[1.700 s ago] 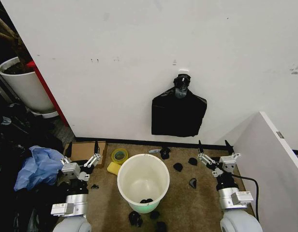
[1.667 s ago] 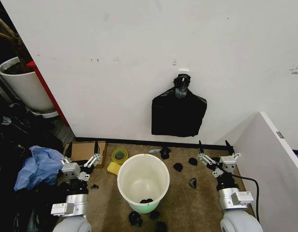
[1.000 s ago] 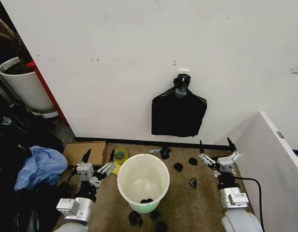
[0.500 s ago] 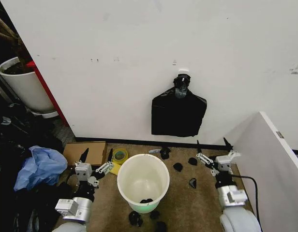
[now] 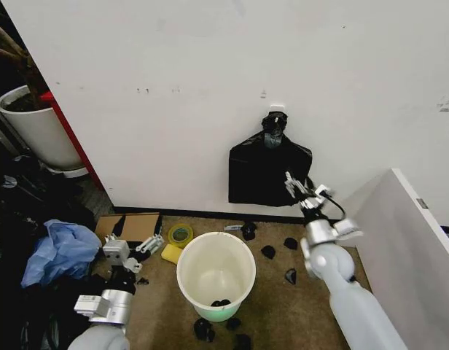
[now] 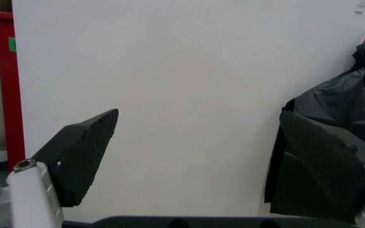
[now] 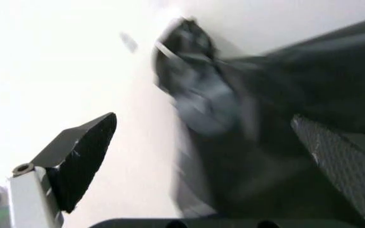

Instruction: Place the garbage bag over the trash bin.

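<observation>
Bag bundle hangs black and knotted from a wall hook, with the right gripper raised just before its lower right corner, fingers spread and empty. Trash bin stands on the floor below. Left gripper waits low beside the bin, agape; its wrist view catches the bundle's edge, the right wrist view the knot up close

White wall behind, with a black baseboard at its foot. Black bundle hung flat from a wall hook, knotted at top. White planter pot with soil at far left, beside a red panel. On brown carpet: flat cardboard, yellow tape roll, yellow sponge, crumpled blue cloth, scattered black scraps. White partition at right.
</observation>
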You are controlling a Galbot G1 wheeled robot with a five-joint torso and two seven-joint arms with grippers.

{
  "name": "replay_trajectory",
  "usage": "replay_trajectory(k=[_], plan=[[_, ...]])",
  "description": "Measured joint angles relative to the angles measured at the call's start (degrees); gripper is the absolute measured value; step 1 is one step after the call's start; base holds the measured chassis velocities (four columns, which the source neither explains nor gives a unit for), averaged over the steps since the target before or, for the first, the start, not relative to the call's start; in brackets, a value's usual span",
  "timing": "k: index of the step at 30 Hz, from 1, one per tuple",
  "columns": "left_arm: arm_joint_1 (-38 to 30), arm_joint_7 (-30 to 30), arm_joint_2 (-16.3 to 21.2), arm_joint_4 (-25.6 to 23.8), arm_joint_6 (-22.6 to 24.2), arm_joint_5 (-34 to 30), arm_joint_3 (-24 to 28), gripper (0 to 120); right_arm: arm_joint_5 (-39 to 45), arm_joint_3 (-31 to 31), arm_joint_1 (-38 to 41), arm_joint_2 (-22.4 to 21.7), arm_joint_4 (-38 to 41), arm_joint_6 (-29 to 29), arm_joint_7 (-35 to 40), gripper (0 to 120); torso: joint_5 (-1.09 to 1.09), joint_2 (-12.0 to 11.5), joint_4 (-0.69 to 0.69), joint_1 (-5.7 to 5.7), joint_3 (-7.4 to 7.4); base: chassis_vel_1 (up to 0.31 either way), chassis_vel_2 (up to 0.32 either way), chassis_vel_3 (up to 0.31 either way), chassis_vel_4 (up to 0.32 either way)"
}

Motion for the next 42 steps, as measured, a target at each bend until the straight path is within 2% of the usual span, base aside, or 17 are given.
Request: replay_trajectory(k=[10, 18, 25, 36, 42], plan=[[-0.28, -1.31, 0.02, 0.78, 0.73, 2.41, -0.24, 100, 8.21, -1.46, 7.7, 4.88, -4.51, -0.73, 1.01, 99, 0.0, 0.0, 0.0, 0.0, 0.0, 0.0, 0.0, 0.0, 0.0], [-0.09, -2.45, 0.45, 0.78, 1.12, 2.68, -0.34, 100, 2.84, -2.36, 9.14, 7.19, -8.18, -0.98, 1.58, 100, 0.01, 0.0, 0.0, 0.0, 0.0, 0.0, 0.0, 0.0, 0.0], [0.44, -2.62, 0.44, 0.48, 0.99, 3.07, -0.26, 100, 1.51, -1.84, 8.94, 7.88, -9.95, -0.48, 1.14, 98, 0.01, 0.0, -0.01, -0.01, 0.0, 0.0, 0.0, 0.0, 0.0], [1.04, -3.08, -0.34, 0.56, 0.43, 4.29, 0.26, 100, 1.39, -1.1, 10.22, 7.76, -11.45, -0.18, 0.31, 81, 0.01, 0.0, 0.0, -0.01, -0.01, 0.0, 0.0, 0.0, 0.0], [1.06, -3.69, -0.71, 0.86, 0.21, 4.57, 0.24, 100, 1.38, -0.91, 10.67, 7.83, -11.55, 0.03, -1.01, 56, 0.01, 0.0, 0.0, -0.01, -0.01, 0.0, 0.0, 0.0, 0.0]])
